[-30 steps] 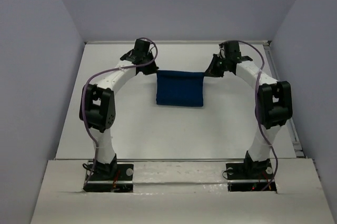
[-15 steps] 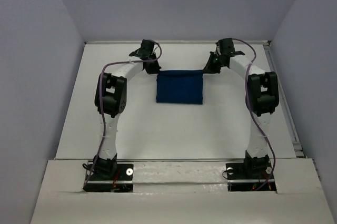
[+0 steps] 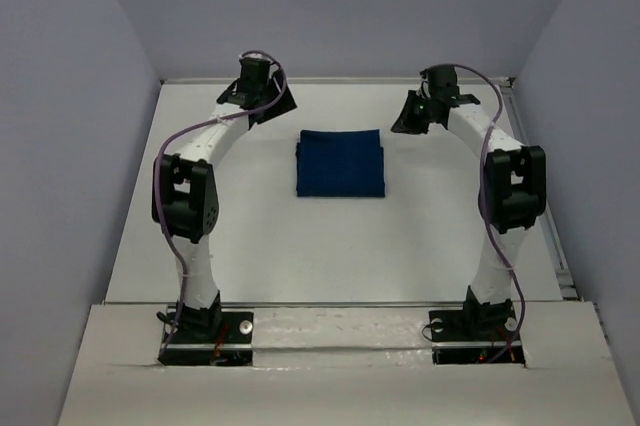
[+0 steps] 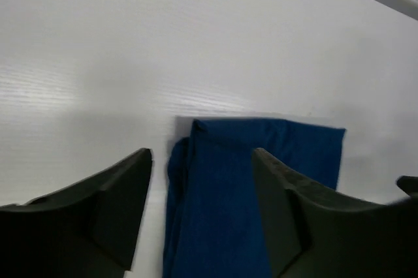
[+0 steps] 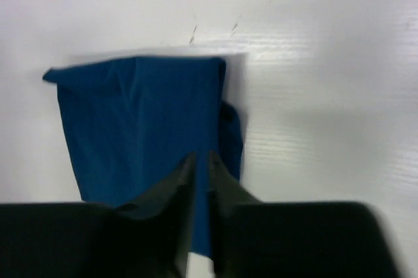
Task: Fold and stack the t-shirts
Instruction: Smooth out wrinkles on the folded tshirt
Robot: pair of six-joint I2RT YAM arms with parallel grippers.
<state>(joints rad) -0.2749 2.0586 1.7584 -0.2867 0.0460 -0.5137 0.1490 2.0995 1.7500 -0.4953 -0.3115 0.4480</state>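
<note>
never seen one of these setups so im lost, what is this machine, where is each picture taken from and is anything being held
These are two robot arms bolted at the near edge of a white table: the left arm and the right arm. The wide picture comes from a fixed camera above and behind them. The other two come from a small camera on each wrist, so the dark shapes at the bottom are that arm's own jaws. One thing lies on the table: a dark blue t-shirt, folded into a rectangle, flat between the arms. Nothing is held. The left jaws stand wide open, the right jaws only a narrow gap apart, and both are clear of the shirt.
</note>
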